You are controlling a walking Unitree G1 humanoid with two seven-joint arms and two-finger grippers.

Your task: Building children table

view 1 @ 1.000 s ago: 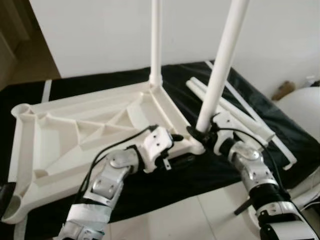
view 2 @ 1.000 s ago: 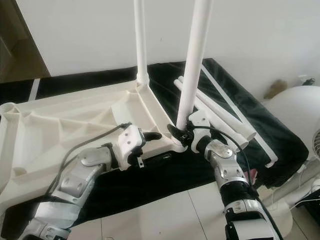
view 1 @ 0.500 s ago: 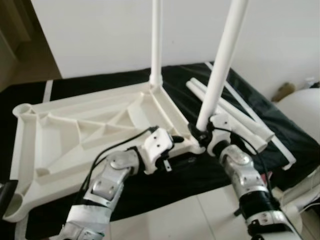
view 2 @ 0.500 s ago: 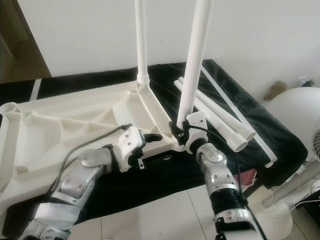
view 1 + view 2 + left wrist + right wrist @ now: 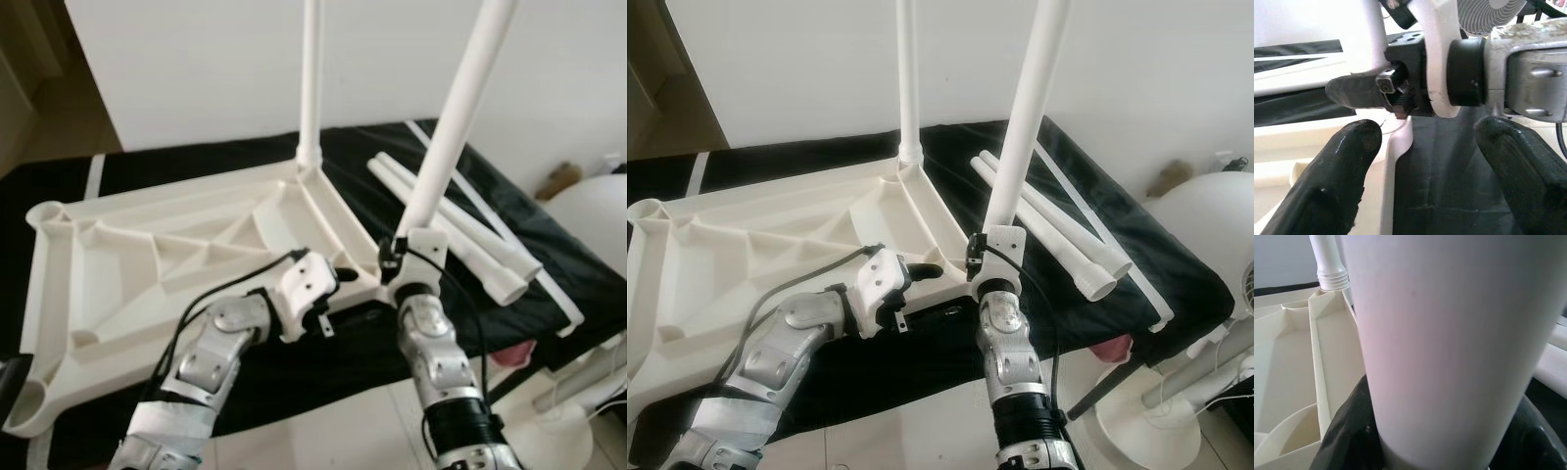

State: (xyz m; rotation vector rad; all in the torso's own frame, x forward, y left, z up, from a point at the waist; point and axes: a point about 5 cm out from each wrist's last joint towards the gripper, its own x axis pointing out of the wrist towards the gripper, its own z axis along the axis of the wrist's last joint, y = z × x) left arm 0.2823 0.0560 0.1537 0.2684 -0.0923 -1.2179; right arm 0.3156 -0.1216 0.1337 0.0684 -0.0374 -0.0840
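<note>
The white plastic tabletop (image 5: 147,255) lies upside down on a black mat (image 5: 196,166). One white leg (image 5: 312,78) stands upright in its far right corner. My right gripper (image 5: 392,257) is shut on the foot of a second white leg (image 5: 456,117) at the near right corner socket. That leg leans to the right at its top. In the right wrist view the leg (image 5: 1440,333) sits between the black fingers (image 5: 1347,435). My left gripper (image 5: 338,274) is open beside that corner, and its fingers (image 5: 1347,147) straddle the tabletop's rim without closing on it.
Two loose white legs (image 5: 460,225) lie on the mat to the right, beside a flat white stripe. A white fan (image 5: 1215,225) on a round base (image 5: 1146,421) stands at the far right. A white wall is behind, and pale floor tiles are in front.
My right forearm has swung from the right side in towards the middle, below the corner. The held leg's top has leaned further right. The left arm has stayed put.
</note>
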